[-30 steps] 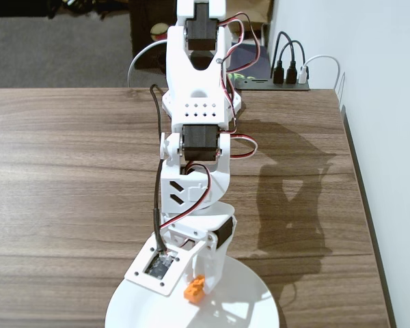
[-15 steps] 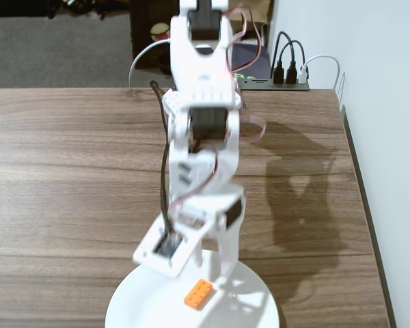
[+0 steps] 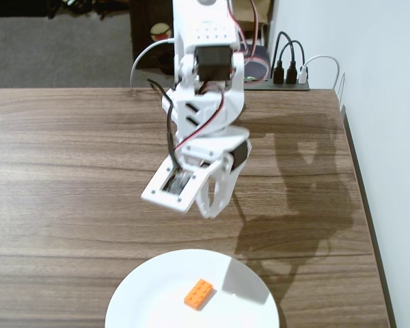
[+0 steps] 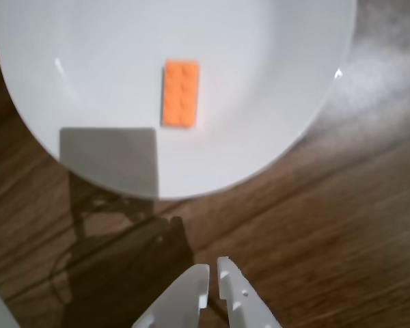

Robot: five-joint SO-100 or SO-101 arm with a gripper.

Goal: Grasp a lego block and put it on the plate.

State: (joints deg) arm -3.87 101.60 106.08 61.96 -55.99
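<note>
Lego block [image 3: 199, 293] lying flat on plate [image 3: 143, 301], studs up, roughly mid-plate in wrist view [image 4: 180, 93]. Nothing touching it. Jaws [image 4: 213, 275] empty, nearly closed, only thin gap between tips, raised above bare counter [image 3: 68, 178], clear of plate rim. Placement looks done. Judging only arm retreat to rest left, if anything.
</note>
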